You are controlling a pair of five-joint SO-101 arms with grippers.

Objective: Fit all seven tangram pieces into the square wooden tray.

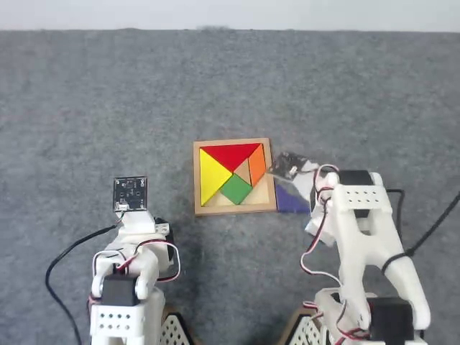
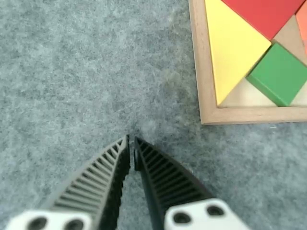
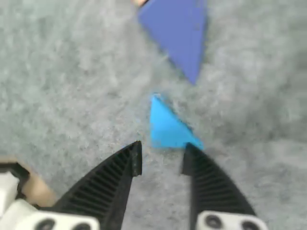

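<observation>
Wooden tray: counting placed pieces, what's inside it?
Inside the wooden tray lie a red triangle, yellow triangle, green square and orange piece; bare wood shows beside them. Floor beneath them is hidden.

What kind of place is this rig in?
Likely a lab bench for manipulation tests: grey felt-like mat as the work surface, left arm and right arm mounted side by side, and a wooden tray holding tangram pieces.

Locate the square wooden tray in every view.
High view: square wooden tray, mid-table.
Left wrist view: its corner, holding the green square piece.
Right wrist view: probably the tan sliver by the dark blue triangle.
Landmark: that triangle, beside it in the high view.
</observation>
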